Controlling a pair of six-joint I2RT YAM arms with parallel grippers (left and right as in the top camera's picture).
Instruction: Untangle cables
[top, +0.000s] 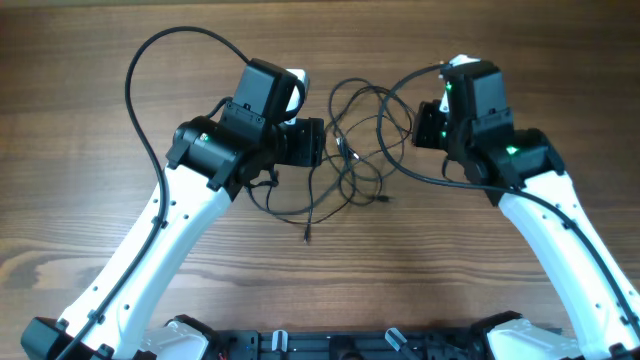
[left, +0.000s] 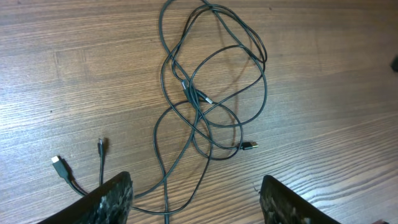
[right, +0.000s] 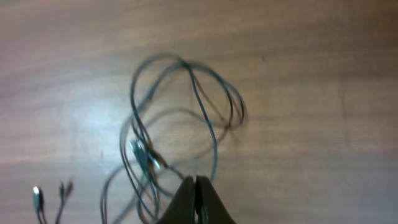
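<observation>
The table (top: 80, 200) was plain wood, w/ one claw at each side. The cables (top: 352, 150) lay approx. in the middle between them as one loose tangle. Its long axis ran away from the robot's base, and free plugs (left: 59, 163) trailed toward the base. The left gripper (left: 199, 202) stood just beside the tangle's left edge, jaws apart and empty. The right gripper (right: 196, 193) was at the tangle's right side, jaws together. Whether a strand was pinched I could not tell; the view was too blurred. In my judgement the right one was nearer.
</observation>
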